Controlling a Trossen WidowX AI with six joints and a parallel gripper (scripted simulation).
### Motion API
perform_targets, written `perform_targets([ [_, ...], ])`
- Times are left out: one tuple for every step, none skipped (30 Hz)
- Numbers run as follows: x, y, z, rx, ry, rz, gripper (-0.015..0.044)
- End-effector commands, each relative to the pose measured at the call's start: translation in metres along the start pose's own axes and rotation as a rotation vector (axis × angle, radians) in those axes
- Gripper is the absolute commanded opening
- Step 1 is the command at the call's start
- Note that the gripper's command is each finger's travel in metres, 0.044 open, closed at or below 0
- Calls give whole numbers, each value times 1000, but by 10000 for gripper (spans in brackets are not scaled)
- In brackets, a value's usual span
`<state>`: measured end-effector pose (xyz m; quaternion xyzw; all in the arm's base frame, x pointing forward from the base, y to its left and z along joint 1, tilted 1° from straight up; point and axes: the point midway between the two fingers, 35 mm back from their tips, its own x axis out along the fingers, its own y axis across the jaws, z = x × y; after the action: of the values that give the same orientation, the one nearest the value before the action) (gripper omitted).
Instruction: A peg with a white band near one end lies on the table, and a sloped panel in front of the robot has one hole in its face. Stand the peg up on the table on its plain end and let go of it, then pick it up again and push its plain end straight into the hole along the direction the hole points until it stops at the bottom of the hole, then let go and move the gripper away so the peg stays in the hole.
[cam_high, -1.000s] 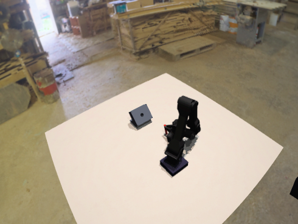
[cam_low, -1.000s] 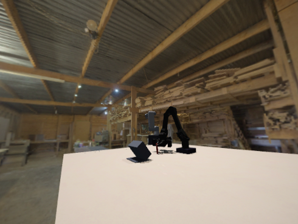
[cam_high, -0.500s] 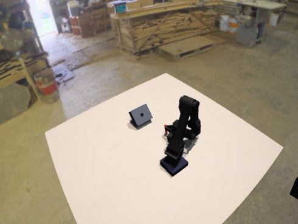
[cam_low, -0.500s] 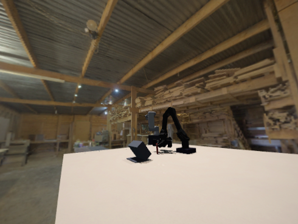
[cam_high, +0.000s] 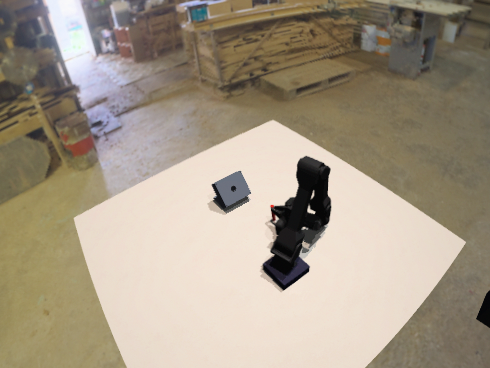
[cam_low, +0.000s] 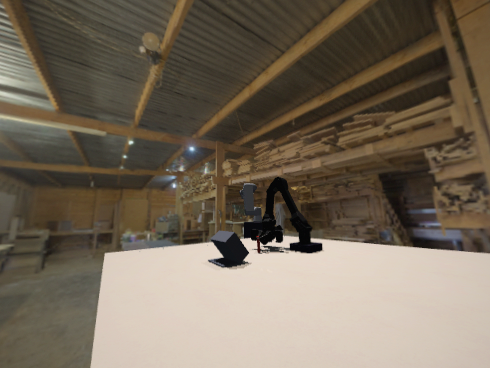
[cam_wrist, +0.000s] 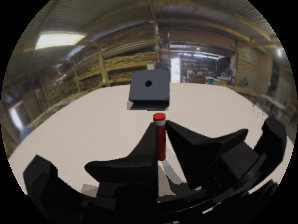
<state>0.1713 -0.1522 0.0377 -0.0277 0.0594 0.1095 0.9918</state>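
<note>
One red peg (cam_high: 273, 213) (cam_low: 258, 244) (cam_wrist: 160, 140) pinched upright in gripper jaws, band end up; sloped panel (cam_high: 237, 194) (cam_low: 229, 243) (cam_wrist: 150, 93) hole unfilled, insertion left. Table contact/prior release: can't tell.

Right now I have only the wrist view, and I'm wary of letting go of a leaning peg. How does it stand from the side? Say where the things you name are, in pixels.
Observer: In the exterior view, the peg (cam_high: 273, 215) (cam_low: 259, 246) (cam_wrist: 161, 142) looks upright in the end effector (cam_high: 276, 211) (cam_low: 259, 237) (cam_wrist: 160, 124); I can't tell if it touches the table (cam_high: 190, 280) (cam_low: 280, 310) (cam_wrist: 65, 130).
Operator: And where's the arm's base?
Observer: The top view shows the base (cam_high: 303, 270) (cam_low: 315, 247) farther from the panel (cam_high: 242, 186) (cam_low: 234, 244) (cam_wrist: 159, 93) than the peg is.
</note>
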Motion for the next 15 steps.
perform_targets([
  [0, 0, 0, 0, 0, 0, 56],
  [0, 0, 0, 0, -1, -1, 82],
  [0, 0, 0, 0, -1, -1, 109],
  [0, 0, 0, 0, -1, -1, 130],
  [0, 0, 0, 0, -1, -1, 130],
  [0, 0, 0, 0, -1, -1, 130],
  [0, 0, 0, 0, -1, -1, 130],
  [0, 0, 0, 0, -1, -1, 130],
  [0, 0, 0, 0, -1, -1, 130],
  [0, 0, 0, 0, -1, -1, 130],
  [0, 0, 0, 0, -1, -1, 130],
  [0, 0, 0, 0, -1, -1, 130],
  [0, 0, 0, 0, -1, -1, 130],
  [0, 0, 0, 0, -1, -1, 130],
  [0, 0, 0, 0, -1, -1, 130],
])
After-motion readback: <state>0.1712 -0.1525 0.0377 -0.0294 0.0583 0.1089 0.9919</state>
